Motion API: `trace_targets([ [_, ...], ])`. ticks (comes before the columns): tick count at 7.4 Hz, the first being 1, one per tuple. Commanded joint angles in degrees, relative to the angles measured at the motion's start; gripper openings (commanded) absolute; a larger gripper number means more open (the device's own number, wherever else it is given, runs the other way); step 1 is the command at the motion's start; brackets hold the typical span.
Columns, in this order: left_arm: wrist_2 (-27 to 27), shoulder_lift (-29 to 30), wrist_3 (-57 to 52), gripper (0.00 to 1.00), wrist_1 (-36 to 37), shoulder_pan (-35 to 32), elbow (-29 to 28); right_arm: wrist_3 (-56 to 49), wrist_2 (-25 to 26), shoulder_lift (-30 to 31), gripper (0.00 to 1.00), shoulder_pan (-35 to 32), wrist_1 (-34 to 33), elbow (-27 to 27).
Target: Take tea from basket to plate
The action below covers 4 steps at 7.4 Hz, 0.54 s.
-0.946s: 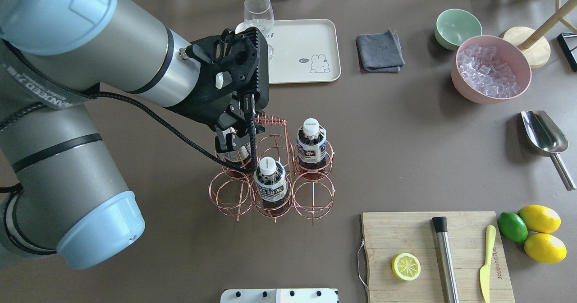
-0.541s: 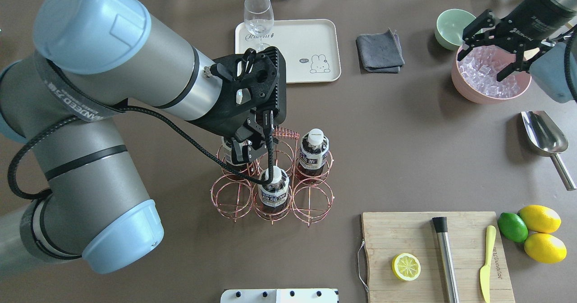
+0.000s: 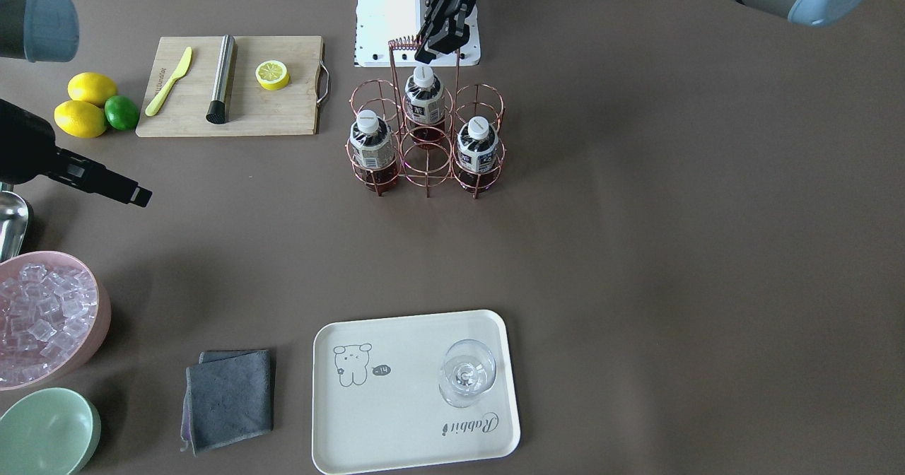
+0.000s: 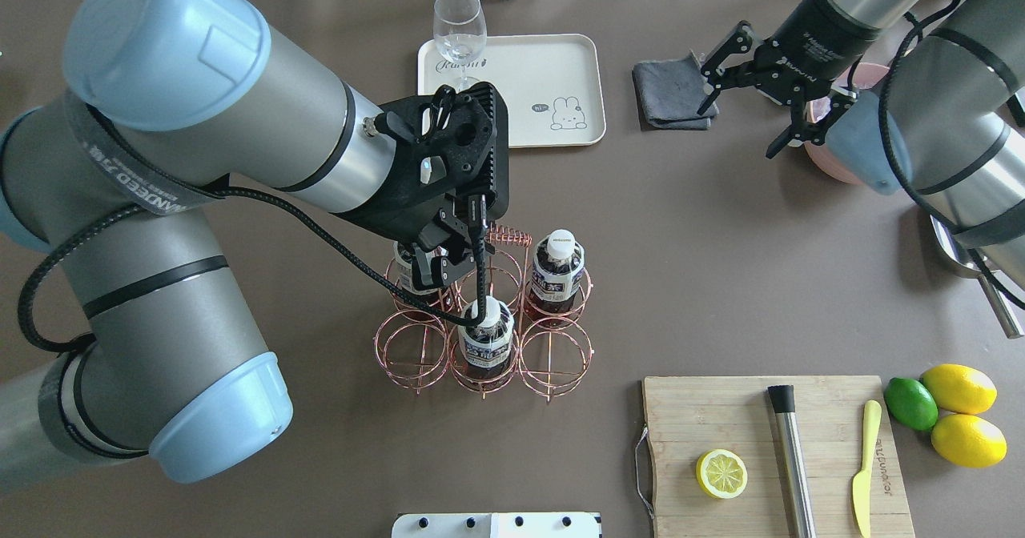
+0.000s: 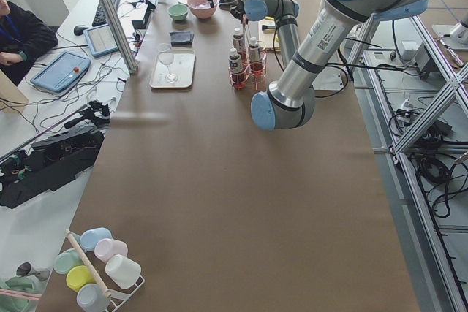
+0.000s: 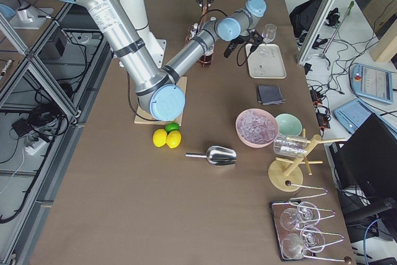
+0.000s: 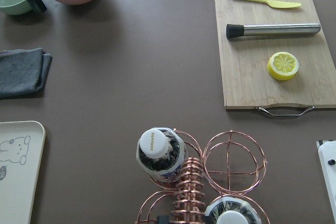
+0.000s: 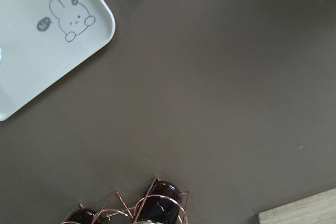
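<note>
Three tea bottles stand in the copper wire basket (image 4: 508, 238): one at the back right (image 4: 560, 270), one in the front middle cell (image 4: 485, 339), and one at the back left (image 4: 410, 272), partly hidden under my left gripper. My left gripper (image 4: 439, 254) is closed on the basket's handle, and it also shows in the front view (image 3: 440, 42). The cream plate (image 4: 544, 66) lies further back with a stemmed glass (image 4: 459, 30) on its corner. My right gripper (image 4: 749, 106) is open and empty, above the table at the right.
A grey cloth (image 4: 673, 94) lies right of the plate. A pink bowl of ice (image 3: 42, 319) and a mint bowl (image 3: 46, 432) stand beyond it. A cutting board (image 4: 721, 418) with a lemon half, muddler and knife is front right, with lemons, a lime and a metal scoop nearby.
My right arm has swung in from over the pink bowl toward the grey cloth. My left gripper was already closed on the basket's handle earlier and has held still since; the basket top shifted slightly.
</note>
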State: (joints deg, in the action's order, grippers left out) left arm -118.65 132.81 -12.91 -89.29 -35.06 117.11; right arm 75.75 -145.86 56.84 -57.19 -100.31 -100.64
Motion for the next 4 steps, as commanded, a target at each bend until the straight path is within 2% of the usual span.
trace_targets([
  [1,-0.1,0.2,0.2,0.00,0.1,-0.2,0.1,6.9,0.0,-8.2,0.99,7.1,0.4,3.4],
  [4,-0.1,-0.1,0.1,0.00,0.1,-0.2,0.1,7.4,0.0,-8.4,0.98,12.3,2.1,4.7],
])
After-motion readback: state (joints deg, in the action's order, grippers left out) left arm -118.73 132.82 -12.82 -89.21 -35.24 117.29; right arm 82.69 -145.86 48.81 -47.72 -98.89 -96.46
